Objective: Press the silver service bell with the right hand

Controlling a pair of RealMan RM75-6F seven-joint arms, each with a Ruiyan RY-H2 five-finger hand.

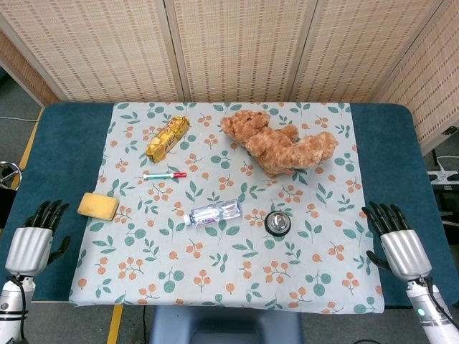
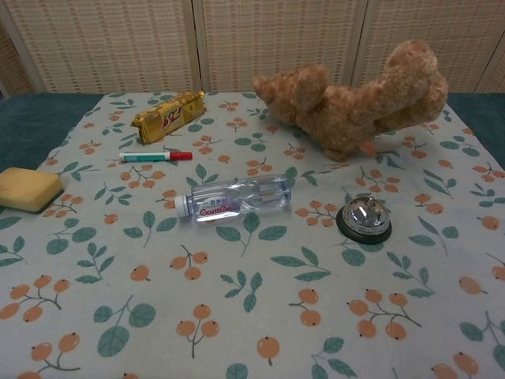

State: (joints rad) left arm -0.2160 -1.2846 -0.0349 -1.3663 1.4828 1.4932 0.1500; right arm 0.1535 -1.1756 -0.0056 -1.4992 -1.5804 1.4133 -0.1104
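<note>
You are standing at the very start of this task: nothing in either view is showing the silver service bell point(image 1: 277, 223) being pressed, and the whole approach and press are remaining to be done. In the head view your right robot hand point(image 1: 396, 239) is resting at the table's point(image 1: 391, 143) right edge, on the bare blue margin beside the floral cloth point(image 1: 229, 272), with its dark fingers spread and holding nothing. Your left robot hand point(image 1: 34, 236) is lying likewise at the left edge, fingers apart and empty; it is playing no part here. The bell is sitting upright on the cloth, right of centre, just beside the clear water bottle point(image 1: 212, 213), which is lying at its nine o'clock, and below the teddy bear point(image 1: 281, 143), which is lying at its twelve o'clock. From your right robot hand the bell is lying at roughly nine to ten o'clock, well apart, with open cloth between. The chest view is showing the bell but neither hand.
</note>
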